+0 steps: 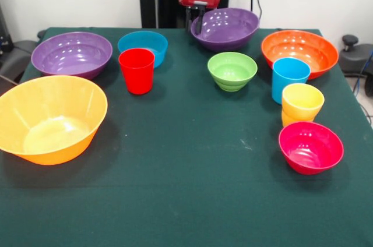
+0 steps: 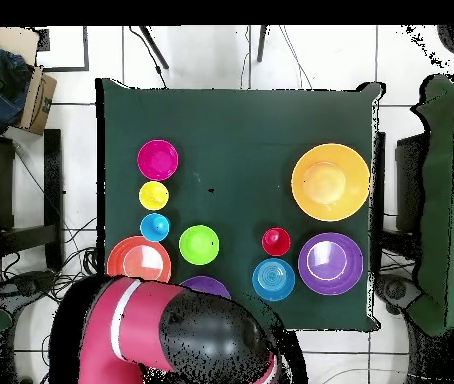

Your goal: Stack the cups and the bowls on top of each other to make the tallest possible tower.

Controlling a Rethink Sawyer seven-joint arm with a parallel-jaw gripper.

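From the front, your gripper (image 1: pixel 198 21) hangs at the rim of the far purple bowl (image 1: pixel 226 27); you cannot tell its state. Two yellow cups on the green surface (image 1: pixel 186 200) are stacked. Overhead, the arm (image 2: pixel 161 340) covers that bowl; the red cup (image 2: pixel 276 241) stands beside the blue bowl (image 2: pixel 273 280).

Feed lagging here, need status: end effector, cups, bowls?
End effector at purple bowl rim, grip unclear. Two yellow cups stacked; red cup, blue cup standing separately. No obstruction.
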